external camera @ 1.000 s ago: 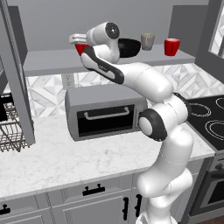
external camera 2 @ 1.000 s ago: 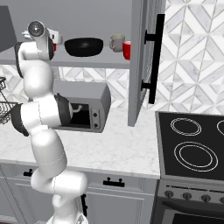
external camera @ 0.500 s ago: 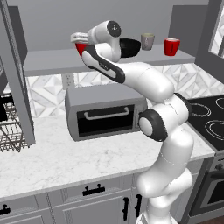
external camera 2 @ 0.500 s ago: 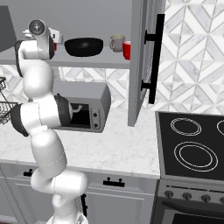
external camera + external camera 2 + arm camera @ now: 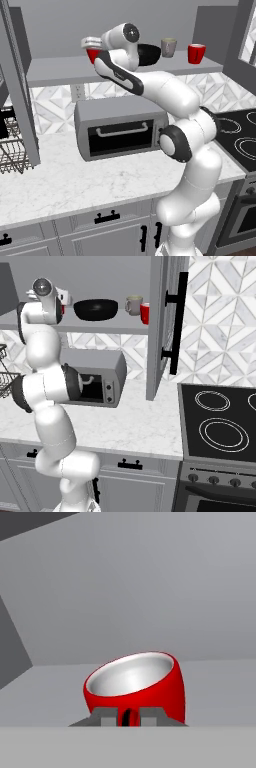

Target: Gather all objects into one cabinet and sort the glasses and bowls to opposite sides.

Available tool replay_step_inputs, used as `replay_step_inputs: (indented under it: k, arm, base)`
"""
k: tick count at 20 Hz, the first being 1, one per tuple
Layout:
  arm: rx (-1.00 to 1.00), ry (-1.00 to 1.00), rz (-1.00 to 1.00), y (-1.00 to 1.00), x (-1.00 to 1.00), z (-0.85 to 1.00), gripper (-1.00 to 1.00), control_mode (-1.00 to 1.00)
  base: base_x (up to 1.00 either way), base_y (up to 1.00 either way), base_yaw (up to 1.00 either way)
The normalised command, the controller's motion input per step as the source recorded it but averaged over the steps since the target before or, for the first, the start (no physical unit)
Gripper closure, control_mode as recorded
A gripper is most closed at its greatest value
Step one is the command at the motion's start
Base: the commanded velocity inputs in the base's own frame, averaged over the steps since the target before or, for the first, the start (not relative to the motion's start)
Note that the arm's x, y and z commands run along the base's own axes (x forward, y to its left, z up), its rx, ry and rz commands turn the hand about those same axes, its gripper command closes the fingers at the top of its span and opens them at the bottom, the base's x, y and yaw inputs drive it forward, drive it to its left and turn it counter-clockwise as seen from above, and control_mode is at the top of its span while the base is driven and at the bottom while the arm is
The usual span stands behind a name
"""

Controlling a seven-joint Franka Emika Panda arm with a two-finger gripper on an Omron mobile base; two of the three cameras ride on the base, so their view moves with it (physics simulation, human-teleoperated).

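Gripper point(image 5: 129, 716) clamps one red cup point(image 5: 137, 687); shelf point(image 5: 60, 70) — another red cup point(image 5: 196, 53), one grey-beige cup point(image 5: 168, 47), one bowl point(image 5: 96, 309).

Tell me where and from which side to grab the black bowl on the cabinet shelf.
Grip the black bowl by its near rim, coming from the open front of the shelf. It is too wide for the jaws to span, and the rim is thin, upturned and unobstructed, probably the only part they could pinch.

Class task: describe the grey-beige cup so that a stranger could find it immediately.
Look at the grey shelf of the open wall cabinet above the toaster oven. Right of the black bowl stand two cups; the grey-beige cup is nearer the bowl, its neighbour red.
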Motion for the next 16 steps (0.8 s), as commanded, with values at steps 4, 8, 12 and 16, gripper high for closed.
replay_step_inputs:
  k: [4, 8, 12, 16]
  arm:
    - [0.0, -0.06, 0.0, -0.01, -0.19, 0.11, 1.0, -1.0]
    - [0.0, -0.05, 0.0, -0.06, -0.28, 0.06, 1.0, -1.0]
    - [0.0, -0.06, 0.0, -0.17, -0.59, 0.0, 1.0, -1.0]
    - [0.01, -0.09, -0.01, -0.36, -0.75, 0.01, 1.0, -1.0]
  base:
    - [0.0, 0.0, 0.0]
    - [0.0, 0.0, 0.0]
    - [0.0, 0.0, 0.0]
    - [0.0, 0.0, 0.0]
